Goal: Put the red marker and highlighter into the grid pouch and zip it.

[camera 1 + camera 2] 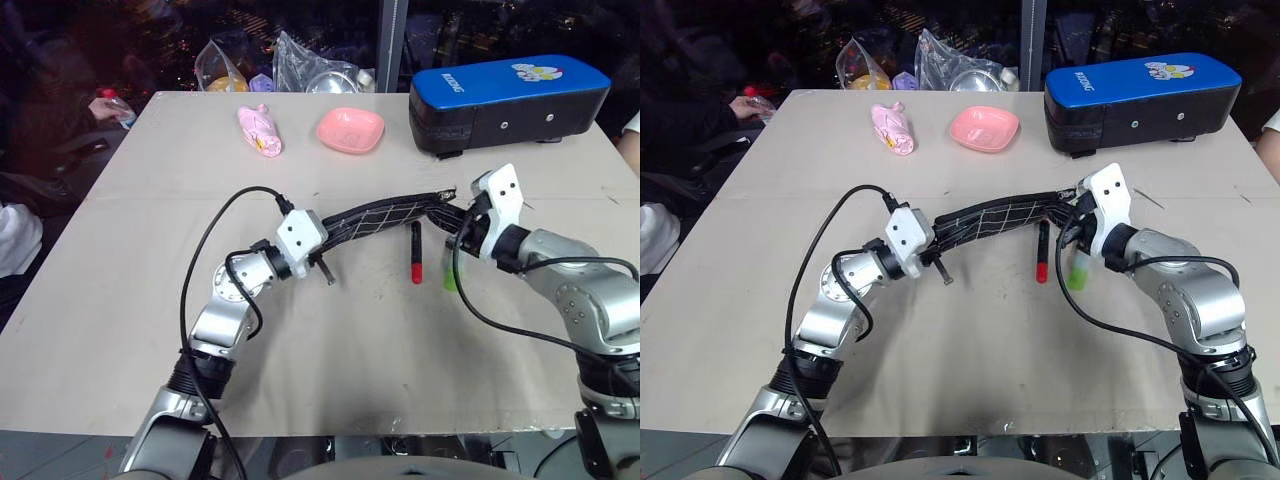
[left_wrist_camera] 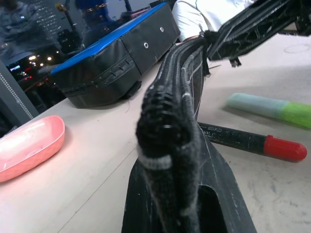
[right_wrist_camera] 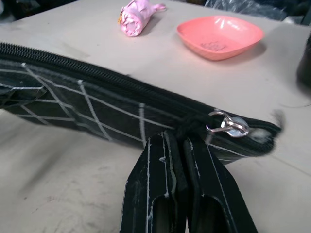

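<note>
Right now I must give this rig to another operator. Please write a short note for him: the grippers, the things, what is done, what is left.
Left gripper: shut on one end of the grid pouch, holding it off the table.
Right gripper: shut on the pouch's other end, at the silver zipper pull.
Red marker and highlighter: both lying on the table under the pouch.
Done: pouch gripped at both ends.
Left: put both pens into the pouch, then zip it.

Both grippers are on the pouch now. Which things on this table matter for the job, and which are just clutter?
Job: grid pouch, held by left gripper and right gripper; red marker; highlighter.
Clutter: blue-and-black case, pink dish, pink bundle, plastic bags.
</note>
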Controlling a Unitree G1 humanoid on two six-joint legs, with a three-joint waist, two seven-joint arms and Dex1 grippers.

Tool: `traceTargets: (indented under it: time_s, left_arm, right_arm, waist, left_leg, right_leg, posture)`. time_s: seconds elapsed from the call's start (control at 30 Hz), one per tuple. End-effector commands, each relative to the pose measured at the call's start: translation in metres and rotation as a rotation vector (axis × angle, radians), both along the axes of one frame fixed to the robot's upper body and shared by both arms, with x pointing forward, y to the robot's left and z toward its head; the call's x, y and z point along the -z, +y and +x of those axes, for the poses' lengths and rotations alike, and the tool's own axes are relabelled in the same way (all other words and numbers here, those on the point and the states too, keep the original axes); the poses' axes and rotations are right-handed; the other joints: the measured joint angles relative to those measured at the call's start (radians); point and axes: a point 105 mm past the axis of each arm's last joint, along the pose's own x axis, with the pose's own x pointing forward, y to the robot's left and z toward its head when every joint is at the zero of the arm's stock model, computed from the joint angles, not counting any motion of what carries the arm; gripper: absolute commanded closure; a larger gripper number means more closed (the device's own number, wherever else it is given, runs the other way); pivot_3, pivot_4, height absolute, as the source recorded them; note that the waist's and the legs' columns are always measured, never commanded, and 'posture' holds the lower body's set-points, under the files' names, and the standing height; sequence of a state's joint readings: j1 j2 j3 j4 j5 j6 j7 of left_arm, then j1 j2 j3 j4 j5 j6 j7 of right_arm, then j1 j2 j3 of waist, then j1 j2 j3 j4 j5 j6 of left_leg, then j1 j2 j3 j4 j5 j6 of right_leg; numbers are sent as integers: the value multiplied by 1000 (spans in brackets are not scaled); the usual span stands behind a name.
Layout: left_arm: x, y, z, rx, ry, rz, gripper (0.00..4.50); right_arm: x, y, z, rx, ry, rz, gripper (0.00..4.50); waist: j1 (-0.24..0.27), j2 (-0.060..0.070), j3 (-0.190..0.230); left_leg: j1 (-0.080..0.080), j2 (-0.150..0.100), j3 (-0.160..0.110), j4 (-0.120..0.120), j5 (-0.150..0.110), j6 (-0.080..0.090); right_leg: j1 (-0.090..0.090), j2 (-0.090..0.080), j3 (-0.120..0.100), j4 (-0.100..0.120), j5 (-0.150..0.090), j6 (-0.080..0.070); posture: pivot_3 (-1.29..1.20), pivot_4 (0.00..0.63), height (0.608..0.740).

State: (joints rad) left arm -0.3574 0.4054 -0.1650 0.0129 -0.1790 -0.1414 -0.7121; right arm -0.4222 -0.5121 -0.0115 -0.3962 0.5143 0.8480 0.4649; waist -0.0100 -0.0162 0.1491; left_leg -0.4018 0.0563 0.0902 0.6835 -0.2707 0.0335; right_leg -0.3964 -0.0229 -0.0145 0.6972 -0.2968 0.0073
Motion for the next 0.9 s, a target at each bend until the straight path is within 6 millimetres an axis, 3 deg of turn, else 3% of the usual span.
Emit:
traceTargets:
  time_s: [0.03, 0.43, 0.9]
  left_arm:
    - [-14, -4, -4, 13, -58, -24, 4500]
    - [-12, -11, -9, 50, -55, -14, 4500]
    - [-11, -17, -8, 43, -63, -18, 4500]
  right_arm:
    - [-18, 16, -6, -68, -77, -10, 4414]
    - [-19, 34, -4, -169, -101, -59, 4414]
    - [-22, 61, -26, -356, -116, -114, 4414]
  waist:
    - [0, 0, 0]
    - [-1, 0, 0]
    - [-1, 0, 0]
  left_leg:
    - [0, 0, 0, 0, 0, 0]
    - [0, 0, 0, 0, 0, 0]
    - [-1, 0, -1, 0, -1, 2]
  right_leg:
    - [0, 0, 0, 0, 0, 0]
    - [0, 0, 0, -1, 0, 0]
    - [0, 0, 0, -1, 0, 0]
  posture:
    - [0, 150, 716]
    - [0, 150, 716]
    - [0, 150, 716]
